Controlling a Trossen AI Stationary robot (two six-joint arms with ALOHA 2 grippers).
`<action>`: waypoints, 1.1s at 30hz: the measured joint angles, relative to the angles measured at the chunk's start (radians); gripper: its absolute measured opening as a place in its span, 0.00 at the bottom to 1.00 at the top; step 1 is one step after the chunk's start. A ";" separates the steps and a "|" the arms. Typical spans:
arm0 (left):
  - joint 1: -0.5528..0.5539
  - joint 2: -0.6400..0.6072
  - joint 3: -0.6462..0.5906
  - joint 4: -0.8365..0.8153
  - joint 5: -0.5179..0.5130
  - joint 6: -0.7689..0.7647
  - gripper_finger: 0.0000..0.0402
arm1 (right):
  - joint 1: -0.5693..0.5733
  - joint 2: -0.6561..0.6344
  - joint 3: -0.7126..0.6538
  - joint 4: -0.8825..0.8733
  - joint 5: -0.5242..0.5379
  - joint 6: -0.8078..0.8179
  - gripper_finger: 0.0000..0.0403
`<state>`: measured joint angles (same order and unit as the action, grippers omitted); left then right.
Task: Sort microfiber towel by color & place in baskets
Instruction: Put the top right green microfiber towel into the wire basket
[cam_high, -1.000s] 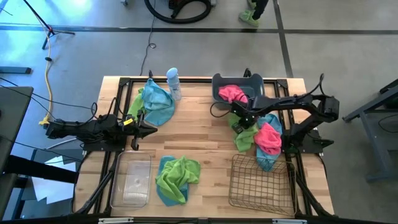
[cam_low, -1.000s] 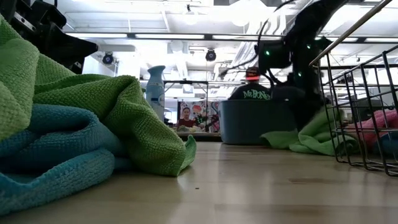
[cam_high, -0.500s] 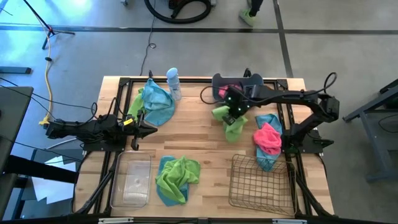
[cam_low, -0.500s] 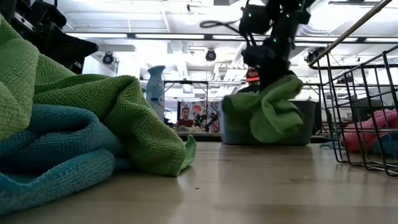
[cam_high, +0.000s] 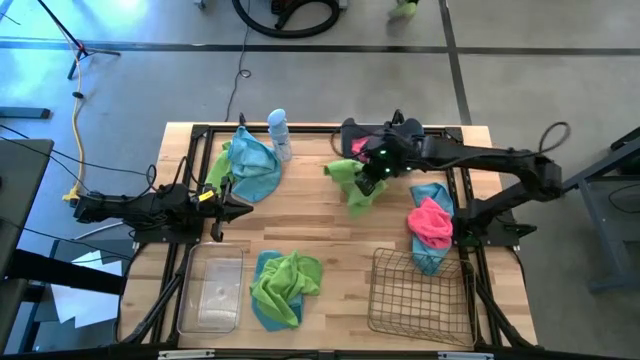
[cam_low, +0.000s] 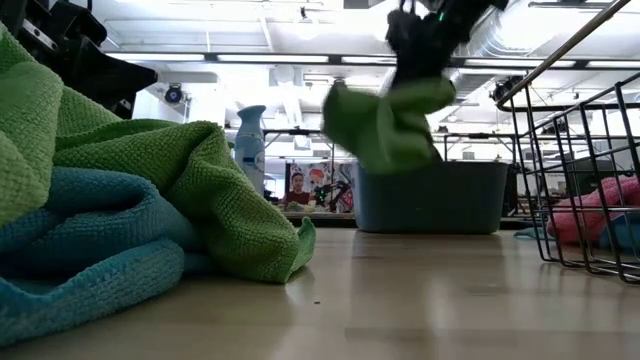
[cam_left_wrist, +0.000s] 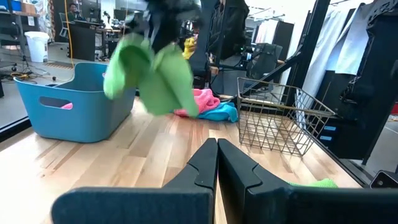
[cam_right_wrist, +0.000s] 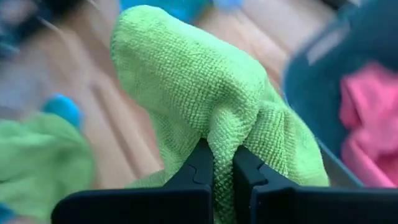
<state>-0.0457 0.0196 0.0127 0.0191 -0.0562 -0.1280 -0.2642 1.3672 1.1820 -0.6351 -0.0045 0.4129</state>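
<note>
My right gripper is shut on a lime green microfiber towel, held in the air in front of the dark grey-blue tub. A pink towel lies in that tub. In the low view the green towel hangs high above the table. More towels lie in piles: pink on teal at the right, green on teal near the front, and teal with green at the far left. My left gripper rests shut at the table's left side. My right gripper pinches a bunched fold of the green towel between its two fingers. It comes at the towel slanting down from the table's right. The towel drapes slack over and below the fingertips, lifted clear of the table.
A dark wire basket stands at the front right and a clear plastic bin at the front left. A small clear bottle with a blue top stands at the far edge beside the teal pile. Bare wood lies in the table's middle.
My right gripper has risen and gone toward the far edge and slightly left, tipping up from a steep downward point. The green towel has come off the pile at the right and now hangs clear of the table before the tub.
</note>
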 joint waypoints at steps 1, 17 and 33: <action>0.000 0.000 0.000 0.000 0.000 0.000 0.00 | 0.006 -0.027 0.000 0.019 0.000 -0.008 0.00; 0.000 0.000 0.000 0.000 0.000 0.000 0.00 | 0.080 -0.370 -0.002 0.113 -0.035 -0.159 0.00; 0.000 0.000 0.000 0.000 0.000 0.000 0.00 | 0.526 -0.544 -0.003 -0.133 0.210 0.039 0.00</action>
<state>-0.0460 0.0196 0.0128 0.0192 -0.0563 -0.1280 0.2617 0.8232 1.1793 -0.7679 0.2060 0.4517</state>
